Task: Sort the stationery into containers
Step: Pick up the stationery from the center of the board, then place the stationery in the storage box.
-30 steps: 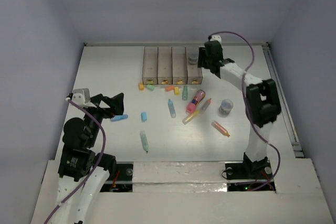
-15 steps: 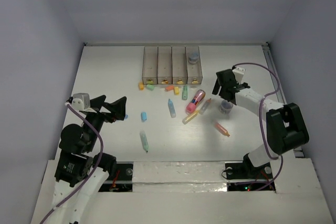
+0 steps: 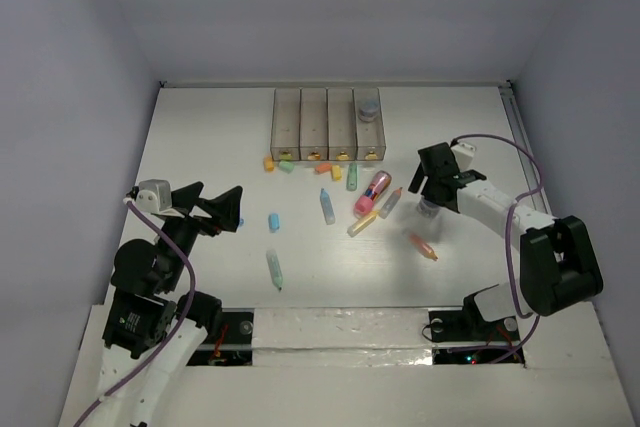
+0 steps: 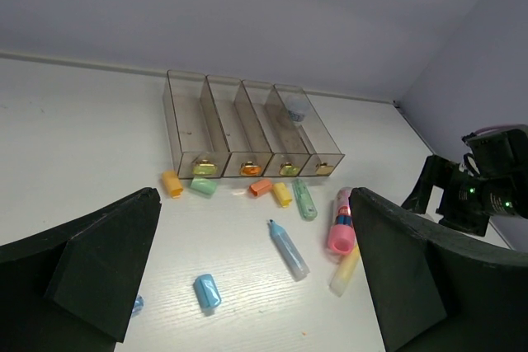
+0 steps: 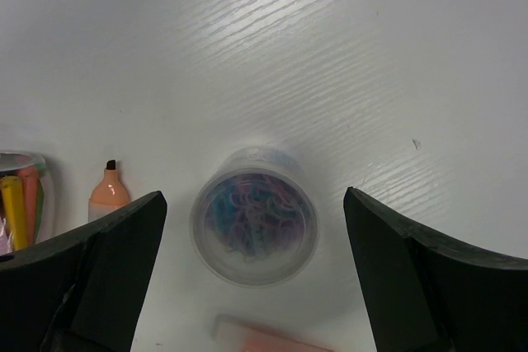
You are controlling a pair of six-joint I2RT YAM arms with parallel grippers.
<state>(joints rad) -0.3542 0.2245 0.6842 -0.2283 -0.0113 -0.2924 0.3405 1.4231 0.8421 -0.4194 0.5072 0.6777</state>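
Hovering over a clear round tub [image 5: 254,227] on the tabletop [image 3: 200,127], right of the strewn highlighters [image 3: 327,207] — right claw [image 5: 254,199] spread wide, gripping nothing. Left claw [image 3: 222,197] likewise wide, near left — empty. Second tub [image 3: 368,107] at the far end of the rightmost bin [image 3: 371,139].

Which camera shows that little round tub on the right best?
The right wrist view: the round tub sits centred, seen straight down, with coloured bits visible inside. The top external view shows it only as a small grey blob beside the right gripper; in the left wrist view I cannot make it out.
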